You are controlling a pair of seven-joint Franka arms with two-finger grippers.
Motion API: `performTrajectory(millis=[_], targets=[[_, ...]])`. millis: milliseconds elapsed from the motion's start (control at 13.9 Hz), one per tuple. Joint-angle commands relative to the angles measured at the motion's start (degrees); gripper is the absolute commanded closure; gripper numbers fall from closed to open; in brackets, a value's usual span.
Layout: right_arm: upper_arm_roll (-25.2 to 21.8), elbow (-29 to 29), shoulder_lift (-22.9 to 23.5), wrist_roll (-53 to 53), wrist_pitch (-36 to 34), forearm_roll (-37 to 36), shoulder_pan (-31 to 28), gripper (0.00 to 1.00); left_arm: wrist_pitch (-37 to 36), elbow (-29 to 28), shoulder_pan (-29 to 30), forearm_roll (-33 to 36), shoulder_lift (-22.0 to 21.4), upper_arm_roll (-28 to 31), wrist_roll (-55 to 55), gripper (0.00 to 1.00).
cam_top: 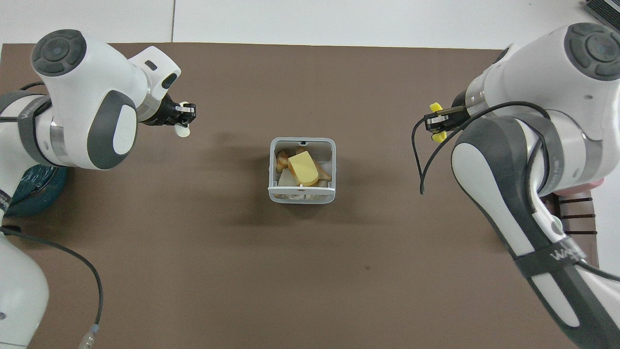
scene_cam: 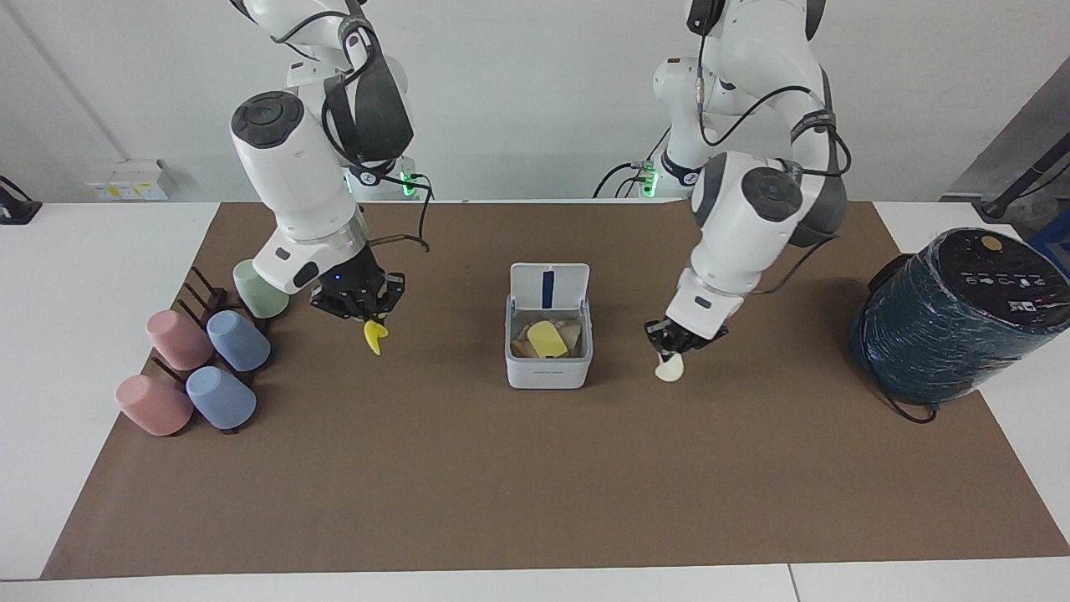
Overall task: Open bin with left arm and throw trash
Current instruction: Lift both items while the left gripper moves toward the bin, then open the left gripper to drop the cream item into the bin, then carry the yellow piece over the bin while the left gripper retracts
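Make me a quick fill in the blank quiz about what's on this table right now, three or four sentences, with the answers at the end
1. The bin's lid stands ____.
2. The left tool holds an off-white ____.
3. The scrap in the right tool is coloured ____.
4. The yellow-orange block lies ____ the bin.

Missing words: open; lump; yellow; in
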Motion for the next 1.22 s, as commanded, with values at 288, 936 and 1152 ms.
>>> performTrajectory(millis=[288,936,1152], targets=[[0.6,-0.2,-1.0,6.6,-1.6,-0.1,3.8,1.0,0.1,-0.3,-9.8,-4.7,-0.7,0.3,-9.0,0.83],[0.6,-1.1,-1.1,6.7,-0.6,0.0,4.5,1.0,-6.3,-0.4,-10.6,-4.0,-1.6,0.4,-8.2,0.04],[0.9,-1.0,-1.0,10.3,0.0,0.1,6.2,1.0,-11.2,3.4,-8.5,-3.2,-1.6,1.4,-8.0,0.05]])
